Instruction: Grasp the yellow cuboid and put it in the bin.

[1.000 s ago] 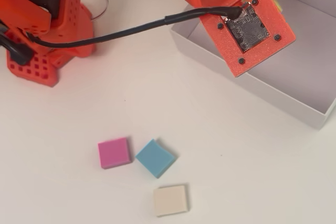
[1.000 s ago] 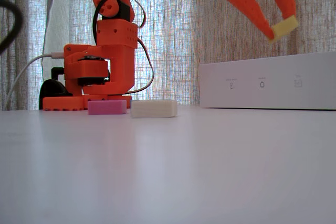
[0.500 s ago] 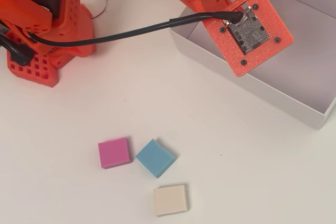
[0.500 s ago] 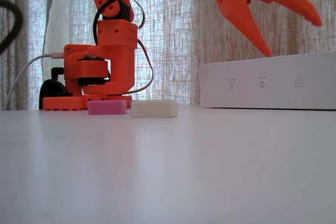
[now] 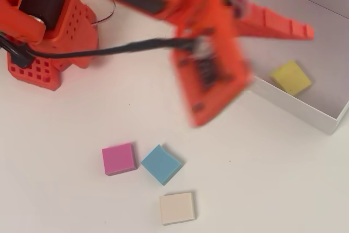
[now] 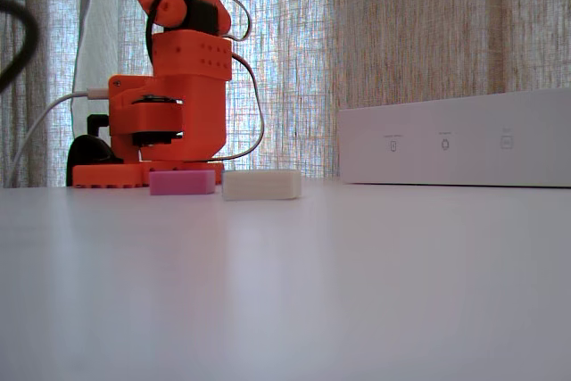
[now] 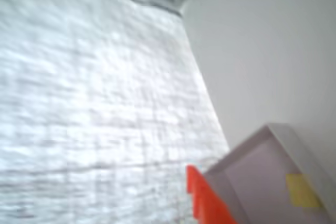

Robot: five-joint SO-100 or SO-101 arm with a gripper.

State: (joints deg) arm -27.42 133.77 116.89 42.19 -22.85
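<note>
The yellow cuboid lay in the bin, matte, light-looking, best pinched across flat sides; the hand's blurred spread was unreadable.

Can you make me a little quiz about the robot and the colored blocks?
1. True or false: the yellow cuboid lies inside the bin.
2. How many blocks lie on the table outside the bin in the overhead view?
3. Which one is closest to the blue block: A the pink block, B the cream block, C the yellow cuboid?

Key: 1 true. 2 three. 3 A.
</note>
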